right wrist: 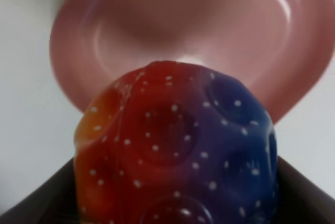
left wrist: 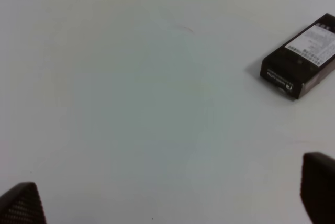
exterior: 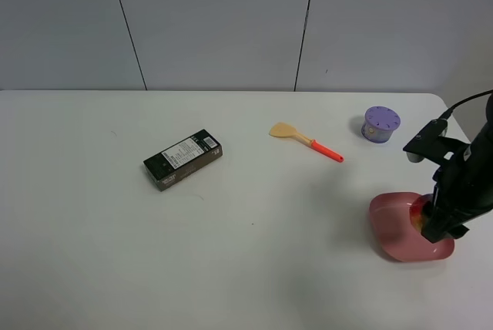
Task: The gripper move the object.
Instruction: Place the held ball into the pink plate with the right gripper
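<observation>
Left gripper (left wrist: pixel 170 197): fingers spread wide over the white worktop (left wrist: pixel 131 103), black rectangular cardboard box (exterior: pixel 182 159) nearby. Right gripper (exterior: pixel 437 226): fingers pinching the bumpy rainbow ball (right wrist: pixel 175 150) over a pink plastic bowl (exterior: pixel 389 230), near the worktop's right edge, towards the front corner.

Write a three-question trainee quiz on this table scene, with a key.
1. True or false: the right gripper grips the ball at the pink dish.
2. The left gripper is: A) open; B) shut, empty; C) shut on something.
3. Fill in: the tub near the spatula is ___ in colour.
Key: 1 true; 2 A; 3 purple.
</observation>
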Robot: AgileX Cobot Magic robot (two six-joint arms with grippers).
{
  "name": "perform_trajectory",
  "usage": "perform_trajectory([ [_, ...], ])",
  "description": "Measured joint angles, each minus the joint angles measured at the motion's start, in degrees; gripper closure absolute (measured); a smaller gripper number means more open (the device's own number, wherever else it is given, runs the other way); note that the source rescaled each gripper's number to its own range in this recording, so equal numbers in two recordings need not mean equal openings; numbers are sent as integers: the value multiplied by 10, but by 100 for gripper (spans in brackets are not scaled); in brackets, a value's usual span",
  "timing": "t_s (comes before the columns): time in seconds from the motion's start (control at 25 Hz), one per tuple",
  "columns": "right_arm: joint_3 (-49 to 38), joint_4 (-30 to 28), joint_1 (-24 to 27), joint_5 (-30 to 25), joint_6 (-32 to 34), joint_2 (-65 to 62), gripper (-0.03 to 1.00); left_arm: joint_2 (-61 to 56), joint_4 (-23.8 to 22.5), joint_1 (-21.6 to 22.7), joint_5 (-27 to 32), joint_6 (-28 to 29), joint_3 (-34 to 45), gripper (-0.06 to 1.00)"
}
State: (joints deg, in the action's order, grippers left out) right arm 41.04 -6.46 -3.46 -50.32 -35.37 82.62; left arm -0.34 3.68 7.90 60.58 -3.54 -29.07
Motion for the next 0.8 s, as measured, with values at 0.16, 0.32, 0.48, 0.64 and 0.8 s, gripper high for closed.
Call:
perform_trajectory([
  [0.16,0,1,1,29,-10,0,96,0,0,0,0,0,0,-6],
  [0.32,0,1,1,33,-10,0,96,0,0,0,0,0,0,-6],
  [0.48,0,1,2,33,-10,0,96,0,0,0,0,0,0,-6],
  [0.64,0,1,2,27,-10,0,96,0,0,0,0,0,0,-6],
  [0.8,0,1,2,27,-6,0,88,0,0,0,0,0,0,-6],
])
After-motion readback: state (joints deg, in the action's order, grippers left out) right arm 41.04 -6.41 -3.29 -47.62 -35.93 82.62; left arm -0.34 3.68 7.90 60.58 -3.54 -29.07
